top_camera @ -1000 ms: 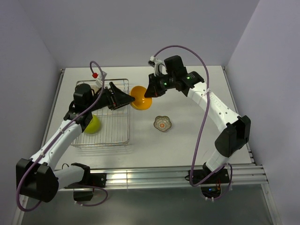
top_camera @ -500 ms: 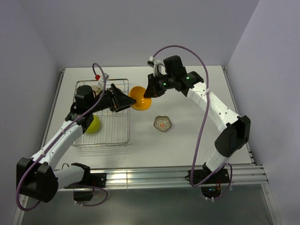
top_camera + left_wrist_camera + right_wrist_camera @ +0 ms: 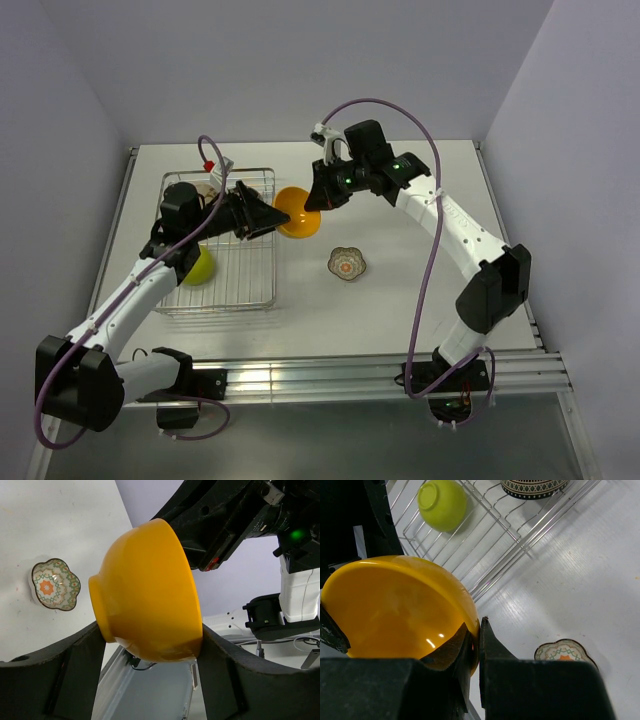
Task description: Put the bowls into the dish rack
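- As I look down from the top view, the table [image 3: 420, 300] is the biggest thing, with both arms reaching in from its near edge.
- On its left half sits the rack [image 3: 240, 285], long sides running near to far.
- I see the orange bowl [image 3: 297, 212] off the table, tipped on its side, just right of the rack's far right corner and between the two grippers.
- My right gripper [image 3: 318, 195] is clenched on that bowl's rim, one finger inside and one outside.
- My left gripper [image 3: 268, 214] straddles the same bowl from the rack side, one finger by the foot and one by the rim; I cannot tell whether it has clamped on.
- I find the lime bowl [image 3: 203, 265] lying in the rack by its left side, foot turned up.
- At the rack's far end sits a dark bowl [image 3: 532, 487] with a patterned side.
- Alone on the table stands the scalloped bowl [image 3: 347, 263], upright, right of the rack and near of the orange bowl.
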Motion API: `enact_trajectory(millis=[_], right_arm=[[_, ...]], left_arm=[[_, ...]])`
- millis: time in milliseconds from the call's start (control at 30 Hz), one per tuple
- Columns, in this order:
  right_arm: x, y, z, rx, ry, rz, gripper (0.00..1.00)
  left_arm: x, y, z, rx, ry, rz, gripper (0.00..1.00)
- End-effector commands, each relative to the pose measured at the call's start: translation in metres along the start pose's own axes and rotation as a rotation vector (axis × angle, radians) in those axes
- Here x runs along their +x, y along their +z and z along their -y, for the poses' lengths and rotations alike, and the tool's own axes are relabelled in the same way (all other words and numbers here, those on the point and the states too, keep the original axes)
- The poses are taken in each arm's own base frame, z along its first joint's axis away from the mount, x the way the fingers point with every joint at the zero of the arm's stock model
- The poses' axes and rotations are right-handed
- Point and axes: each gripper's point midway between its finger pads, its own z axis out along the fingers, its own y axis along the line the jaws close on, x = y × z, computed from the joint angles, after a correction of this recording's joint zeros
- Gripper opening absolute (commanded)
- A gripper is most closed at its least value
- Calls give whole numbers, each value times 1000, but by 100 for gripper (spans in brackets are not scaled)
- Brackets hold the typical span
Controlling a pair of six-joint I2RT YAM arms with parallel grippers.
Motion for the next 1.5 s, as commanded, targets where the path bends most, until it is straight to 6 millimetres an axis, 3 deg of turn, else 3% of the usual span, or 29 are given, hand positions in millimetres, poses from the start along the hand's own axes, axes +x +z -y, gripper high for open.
enact_trajectory(millis=[0, 67, 100, 167, 400, 600, 733, 933, 1033, 1267, 1467], right_arm=[[-22, -7, -17, -41, -41, 50, 0], [-22, -6, -15, -32, -42, 47, 0], [-22, -6, -14, -29, -41, 43, 6], [-23, -7, -14, -23, -45, 40, 11], [-21, -10, -14, -12, -43, 37, 55], [-18, -15, -21, -39, -41, 27, 77], [-15, -23, -23, -35, -57, 23, 84], [-16, -33, -16, -7, -52, 33, 89], [-17, -36, -12, 3, -43, 37, 89], [-18, -40, 1, 43, -28, 45, 90], [-19, -37, 5, 51, -19, 42, 90]], left_arm=[[4, -2, 13, 55, 54, -17, 31], [4, -2, 12, 52, 58, -20, 13], [4, -2, 12, 50, 69, -20, 0], [3, -3, 11, 34, 69, -17, 0], [1, -4, 1, -10, 81, -10, 0], [-1, -9, -12, -55, 95, -7, 0], [2, -21, -31, -120, 81, -45, 0], [-19, -46, -51, -252, 187, -50, 0], [-14, -60, -70, -382, 236, -106, 0], [-31, -106, -115, -763, 406, -161, 0], [-19, -125, -126, -844, 442, -258, 0]])
